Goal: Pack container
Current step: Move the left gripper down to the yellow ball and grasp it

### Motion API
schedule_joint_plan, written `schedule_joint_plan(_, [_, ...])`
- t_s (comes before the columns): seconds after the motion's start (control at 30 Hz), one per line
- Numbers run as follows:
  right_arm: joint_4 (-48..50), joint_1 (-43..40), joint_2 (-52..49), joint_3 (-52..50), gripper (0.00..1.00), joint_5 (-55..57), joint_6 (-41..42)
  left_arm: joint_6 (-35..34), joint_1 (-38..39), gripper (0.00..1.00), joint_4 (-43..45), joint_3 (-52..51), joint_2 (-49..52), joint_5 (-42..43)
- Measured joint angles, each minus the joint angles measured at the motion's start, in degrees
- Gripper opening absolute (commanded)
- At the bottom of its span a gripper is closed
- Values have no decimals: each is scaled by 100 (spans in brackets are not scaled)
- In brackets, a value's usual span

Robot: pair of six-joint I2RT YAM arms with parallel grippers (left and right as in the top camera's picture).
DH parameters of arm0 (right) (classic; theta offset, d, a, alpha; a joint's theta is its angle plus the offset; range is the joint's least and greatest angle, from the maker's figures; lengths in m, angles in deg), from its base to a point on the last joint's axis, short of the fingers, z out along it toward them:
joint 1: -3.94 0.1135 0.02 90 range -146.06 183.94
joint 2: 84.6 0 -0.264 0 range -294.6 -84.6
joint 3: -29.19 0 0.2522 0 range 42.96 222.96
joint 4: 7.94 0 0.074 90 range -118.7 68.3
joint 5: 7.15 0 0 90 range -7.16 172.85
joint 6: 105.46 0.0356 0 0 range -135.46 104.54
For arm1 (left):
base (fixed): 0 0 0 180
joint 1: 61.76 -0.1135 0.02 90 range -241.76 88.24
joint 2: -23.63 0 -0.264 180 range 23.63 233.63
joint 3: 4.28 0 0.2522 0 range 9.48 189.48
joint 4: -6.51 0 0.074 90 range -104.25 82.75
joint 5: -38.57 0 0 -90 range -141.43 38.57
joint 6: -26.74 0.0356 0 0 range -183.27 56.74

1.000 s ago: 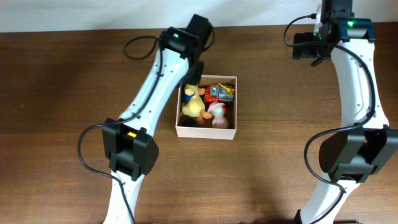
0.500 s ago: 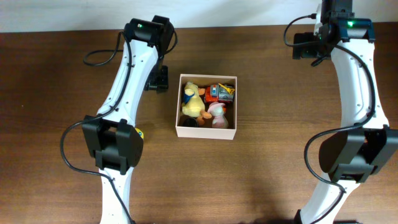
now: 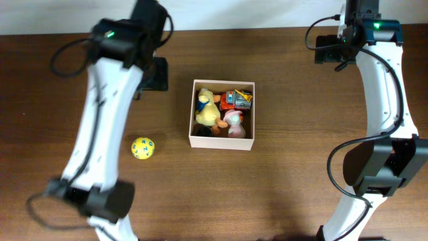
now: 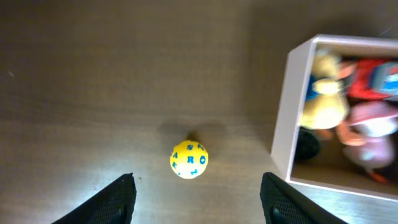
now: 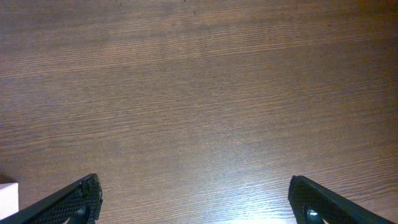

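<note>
Left gripper (image 4: 198, 186), jaws apart and empty, has swung off the container (image 3: 222, 142) and now hangs left of it, over the yellow ball (image 4: 188, 159). That ball is probably the next pick. Container sits mid-table, already holding toys (image 3: 221, 110). Right gripper (image 5: 193, 186), well right of the container, is wide apart and idle.

The desk (image 3: 281, 194) is dark brown wood with straight grain. A pale strip (image 3: 254, 10) borders its far edge. Glare marks the wood.
</note>
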Motion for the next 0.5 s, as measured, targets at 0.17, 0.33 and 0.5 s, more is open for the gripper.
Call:
schedule_joint_plan(0.17, [0, 0, 0, 0, 99, 0, -2, 83, -2, 68, 595, -931, -949, 2])
schedule_joint_plan(0.33, [-4, 0, 0, 0, 99, 0, -2, 120, -7, 68, 1786, -3027, -1556, 48])
schedule_joint_plan(0.5, [2, 0, 0, 2, 99, 2, -2, 144, -107, 70, 3145, -5257, -2074, 221])
